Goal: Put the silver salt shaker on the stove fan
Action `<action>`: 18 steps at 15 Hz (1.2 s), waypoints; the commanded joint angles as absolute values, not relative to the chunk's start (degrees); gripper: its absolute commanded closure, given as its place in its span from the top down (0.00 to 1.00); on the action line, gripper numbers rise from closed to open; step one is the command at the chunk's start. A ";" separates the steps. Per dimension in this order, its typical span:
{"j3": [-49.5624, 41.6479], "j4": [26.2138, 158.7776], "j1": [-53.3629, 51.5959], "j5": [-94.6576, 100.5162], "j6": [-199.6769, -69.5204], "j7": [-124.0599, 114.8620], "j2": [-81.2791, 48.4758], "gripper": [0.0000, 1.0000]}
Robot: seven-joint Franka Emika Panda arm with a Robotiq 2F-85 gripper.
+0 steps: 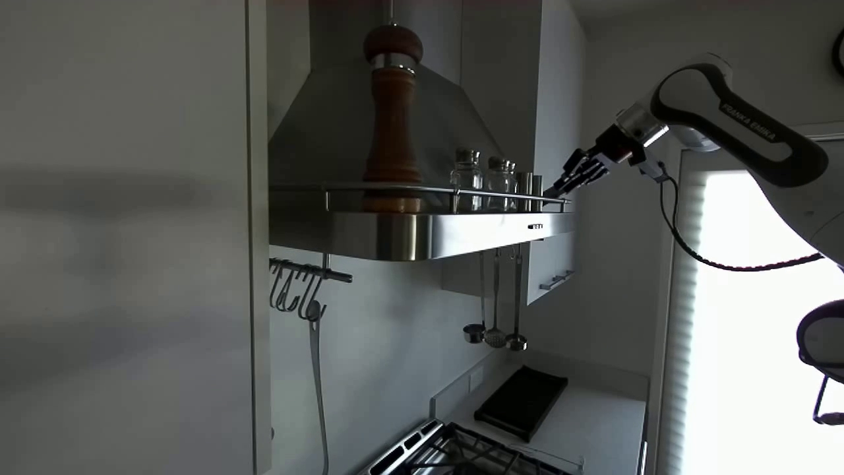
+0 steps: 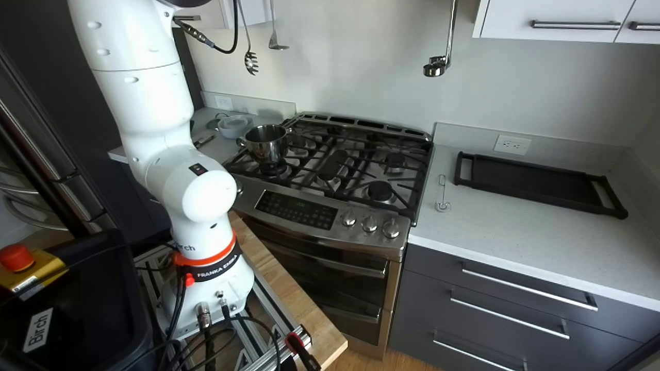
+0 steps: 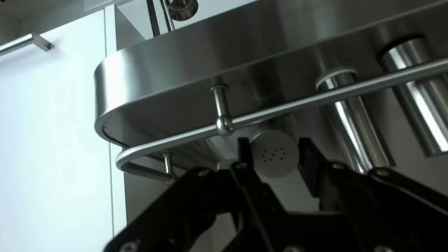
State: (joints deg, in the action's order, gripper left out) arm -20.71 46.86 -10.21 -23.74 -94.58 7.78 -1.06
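I find the gripper (image 3: 274, 144) clamped on the silver salt shaker (image 3: 274, 157), inside the rail (image 3: 315, 100) of the stove fan (image 3: 196, 56). Base obscured, possibly seated; I judge release outstanding.

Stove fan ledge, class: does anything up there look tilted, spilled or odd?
The silver salt shaker looks tilted: in the wrist view its holed top shows full-on, while the neighbouring steel cylinder shows its side. The claw gripping it probably explains that.
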 commanded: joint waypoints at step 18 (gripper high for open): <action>-12.97 30.06 -0.19 -16.53 -80.03 0.50 -7.42 0.12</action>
